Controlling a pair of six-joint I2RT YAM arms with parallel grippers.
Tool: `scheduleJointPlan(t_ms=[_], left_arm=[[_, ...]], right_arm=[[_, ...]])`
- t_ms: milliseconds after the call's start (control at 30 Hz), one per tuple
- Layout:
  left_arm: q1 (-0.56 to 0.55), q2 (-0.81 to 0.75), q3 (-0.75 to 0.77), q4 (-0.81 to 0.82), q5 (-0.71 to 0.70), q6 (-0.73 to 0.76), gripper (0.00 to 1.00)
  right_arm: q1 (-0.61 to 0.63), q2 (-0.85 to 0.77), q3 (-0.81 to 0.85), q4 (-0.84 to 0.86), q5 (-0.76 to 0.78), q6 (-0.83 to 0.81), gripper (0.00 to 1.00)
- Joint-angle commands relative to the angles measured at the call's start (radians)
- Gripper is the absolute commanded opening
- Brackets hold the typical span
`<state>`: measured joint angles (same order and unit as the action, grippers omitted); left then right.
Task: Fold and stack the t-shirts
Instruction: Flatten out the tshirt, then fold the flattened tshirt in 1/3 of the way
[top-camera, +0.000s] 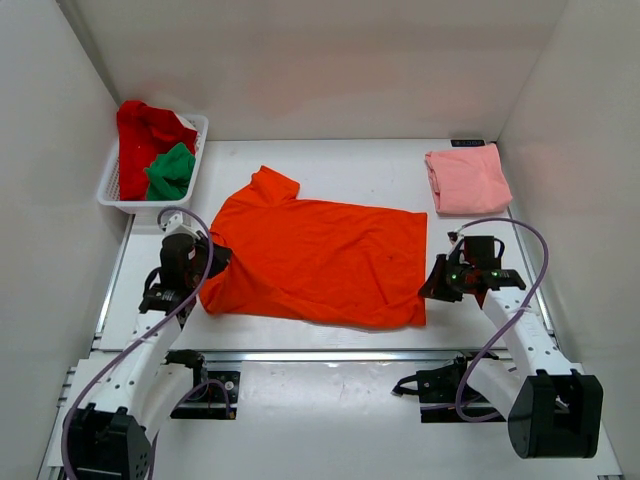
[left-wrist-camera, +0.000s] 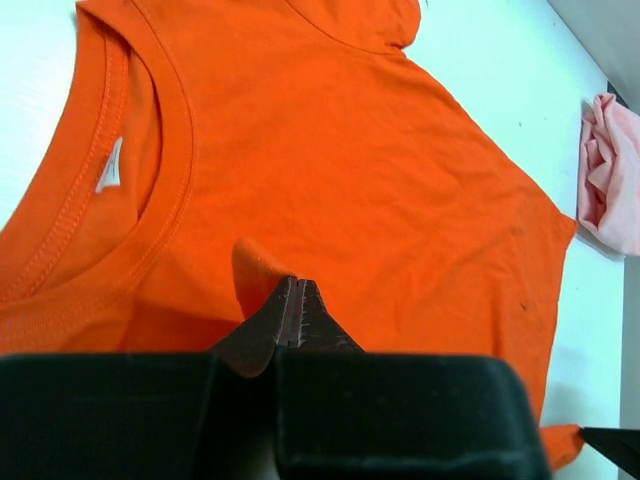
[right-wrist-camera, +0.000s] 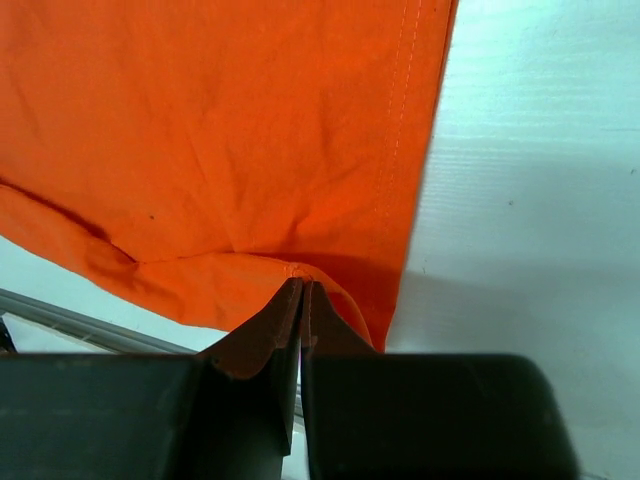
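Orange t-shirt (top-camera: 315, 260) is laid unfolded on the worktop (top-camera: 360, 170), clamped near its collar by the left pincer (left-wrist-camera: 298, 300) and at its hem corner by the right pincer (right-wrist-camera: 302, 295). Pink t-shirt (top-camera: 467, 180) is folded far right; red t-shirt (top-camera: 140, 130) and green t-shirt (top-camera: 170, 172) are heaped in the basket (top-camera: 112, 185).

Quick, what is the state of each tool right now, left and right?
Left tool: closed, holding the orange shirt near its collar.
Right tool: closed, holding the orange shirt at a hem corner.
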<state>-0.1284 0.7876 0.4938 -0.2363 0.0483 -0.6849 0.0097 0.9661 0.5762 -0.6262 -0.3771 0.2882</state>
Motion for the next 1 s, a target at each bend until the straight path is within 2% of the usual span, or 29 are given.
scheduleJointPlan(t_ms=[0,267,600,967], left_arm=[[0.012,0.036,0.034,0.098,-0.021,0.033,0.00],[0.016,0.140,0.072,0.183,0.018,0.051,0.00],[0.029,0.147,0.101,0.184,-0.018,0.087,0.00],[0.029,0.144,0.112,0.215,0.033,0.085,0.00]], right_arm=[[-0.028,0.011,-0.007,0.057,-0.005,-0.006,0.00],[-0.071,0.017,-0.009,0.071,0.023,-0.001,0.00],[-0.100,-0.018,-0.013,0.098,0.041,0.005,0.00],[-0.077,-0.013,0.027,0.154,0.001,-0.009,0.00]])
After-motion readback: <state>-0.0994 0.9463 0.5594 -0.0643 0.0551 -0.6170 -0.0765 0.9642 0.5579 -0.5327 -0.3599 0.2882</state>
